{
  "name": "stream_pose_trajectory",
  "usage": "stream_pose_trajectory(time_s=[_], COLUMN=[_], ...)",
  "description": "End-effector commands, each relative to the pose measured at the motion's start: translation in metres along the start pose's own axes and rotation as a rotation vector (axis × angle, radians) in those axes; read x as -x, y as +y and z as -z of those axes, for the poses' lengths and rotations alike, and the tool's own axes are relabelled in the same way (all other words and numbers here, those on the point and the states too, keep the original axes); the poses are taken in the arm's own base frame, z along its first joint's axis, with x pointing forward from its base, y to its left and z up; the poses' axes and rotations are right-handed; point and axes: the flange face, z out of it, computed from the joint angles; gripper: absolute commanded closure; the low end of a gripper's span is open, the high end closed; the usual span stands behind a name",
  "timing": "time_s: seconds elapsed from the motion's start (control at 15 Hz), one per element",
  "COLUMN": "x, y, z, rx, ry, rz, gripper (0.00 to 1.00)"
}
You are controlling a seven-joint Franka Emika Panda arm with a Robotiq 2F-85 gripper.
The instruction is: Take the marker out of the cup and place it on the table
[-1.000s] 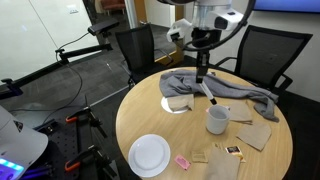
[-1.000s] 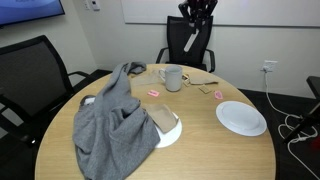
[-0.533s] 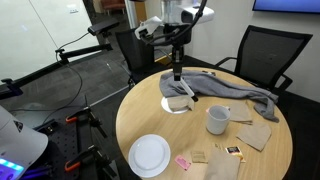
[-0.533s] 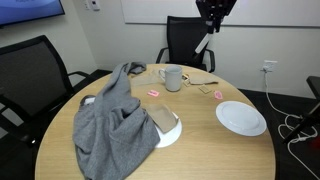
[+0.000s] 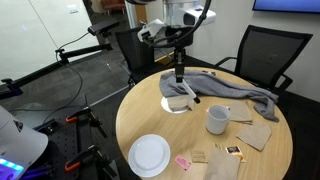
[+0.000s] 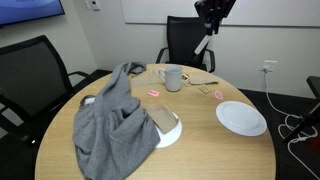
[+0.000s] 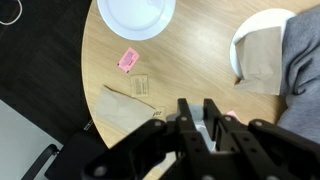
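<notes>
The gripper (image 6: 209,27) holds the marker (image 6: 203,46) tilted in the air, well above the cup (image 6: 172,77) on the table (image 6: 210,148).

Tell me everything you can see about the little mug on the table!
The cup is a small white-grey mug, smooth like ceramic, with one handle on its side. It stands upright on the tan wooden table, mouth up, and nothing sticks out of it. A grey cloth lies nearby, and a brown paper napkin lies close beside it; whether they touch is hard to tell.
</notes>
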Motion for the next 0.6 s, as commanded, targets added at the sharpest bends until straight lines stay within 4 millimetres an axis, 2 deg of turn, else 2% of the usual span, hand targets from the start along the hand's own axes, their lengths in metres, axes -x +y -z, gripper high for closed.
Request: stream_pose_trajectory(time_s=[0.0, 0.53], x=[0.0, 0.023], y=[-0.015, -0.044], z=[-0.005, -0.01], rx=[0.038, 0.072], ry=[0.085, 0.185], rz=[-0.012, -0.021], gripper=[0.95, 0.95])
